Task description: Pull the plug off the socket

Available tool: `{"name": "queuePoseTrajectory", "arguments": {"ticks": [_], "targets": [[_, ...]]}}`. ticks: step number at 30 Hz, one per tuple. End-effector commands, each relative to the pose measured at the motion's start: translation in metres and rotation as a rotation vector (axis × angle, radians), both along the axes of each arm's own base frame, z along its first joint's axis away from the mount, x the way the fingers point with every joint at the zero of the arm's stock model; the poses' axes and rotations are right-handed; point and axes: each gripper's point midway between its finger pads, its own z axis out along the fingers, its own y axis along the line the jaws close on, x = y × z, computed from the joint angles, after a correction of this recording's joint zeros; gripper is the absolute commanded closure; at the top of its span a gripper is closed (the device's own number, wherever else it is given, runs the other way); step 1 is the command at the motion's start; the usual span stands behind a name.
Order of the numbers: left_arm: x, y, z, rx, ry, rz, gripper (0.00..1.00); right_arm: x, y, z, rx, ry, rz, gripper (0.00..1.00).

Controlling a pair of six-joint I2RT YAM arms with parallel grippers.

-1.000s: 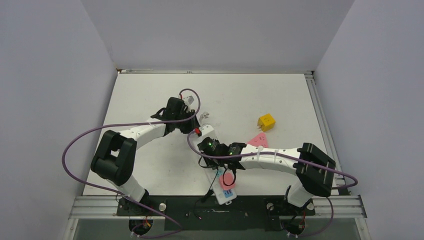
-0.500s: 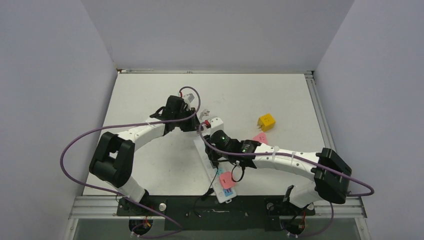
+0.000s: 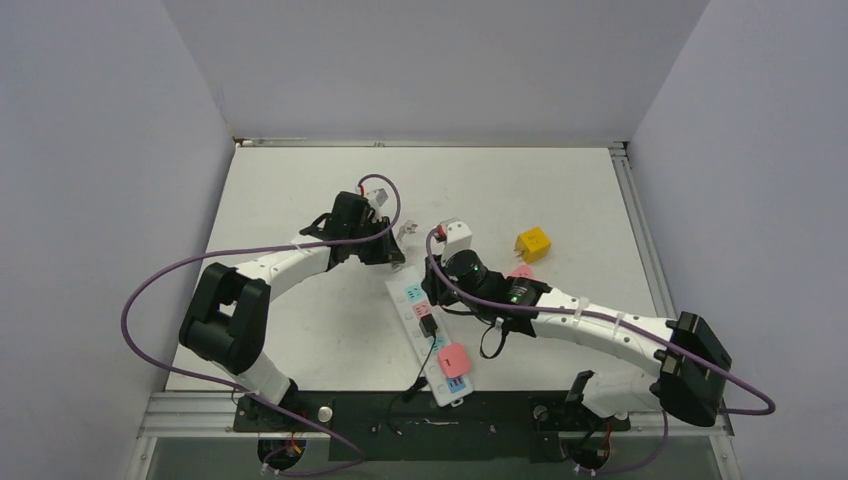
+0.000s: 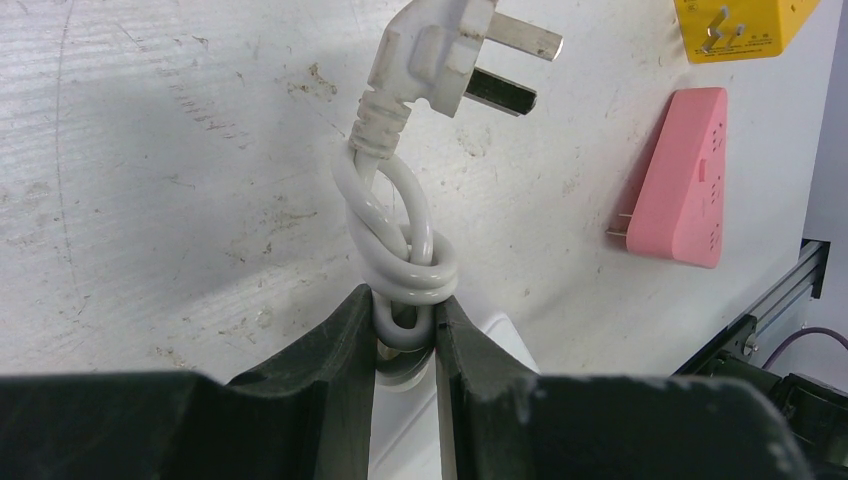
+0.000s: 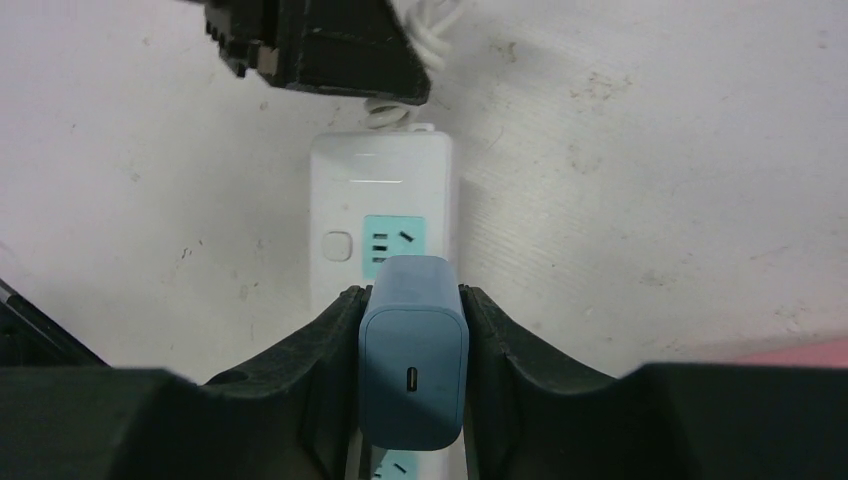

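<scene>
Clamping plug, right claw; socket's cord, left claw.

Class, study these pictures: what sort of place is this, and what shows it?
Probably a robotics test cell: plain grey walls box in a white table; the left gripper pinches the cord of the socket, and the right gripper clamps the blue plug.

We see the socket on the table, its cord at 11 o'clock in our left hand, the plug over it in our right hand.
</scene>
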Motion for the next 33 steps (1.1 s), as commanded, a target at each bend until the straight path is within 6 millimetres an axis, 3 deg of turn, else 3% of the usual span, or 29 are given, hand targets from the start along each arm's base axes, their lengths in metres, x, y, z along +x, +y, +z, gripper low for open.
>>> {"name": "queuePoseTrajectory", "arguments": {"ticks": [1,8,11,16,21,25,33], "targets": [[0.021,-0.007,0.035,-0.061,-0.101,-0.014,1.00,0.028,-0.039,0.031,0.058,-0.069,-0.139,0.95],[0.024,-0.004,0.045,-0.081,-0.123,-0.001,1.00,0.075,-0.112,0.010,0.054,-0.004,-0.279,0.95],[0.022,-0.005,0.045,-0.089,-0.119,-0.005,1.00,0.091,-0.127,-0.007,0.042,0.038,-0.284,0.95],[0.022,-0.005,0.045,-0.093,-0.118,-0.006,1.00,0.109,-0.139,-0.045,-0.008,0.122,-0.291,0.95],[0.022,-0.006,0.046,-0.095,-0.119,-0.009,1.00,0.117,-0.146,-0.066,-0.043,0.147,-0.307,0.94],[0.021,-0.007,0.045,-0.100,-0.113,-0.011,1.00,0.119,-0.157,-0.083,-0.096,0.171,-0.345,0.87],[0.021,-0.007,0.045,-0.107,-0.113,-0.011,1.00,0.122,-0.160,-0.106,-0.120,0.218,-0.361,0.69]]}}
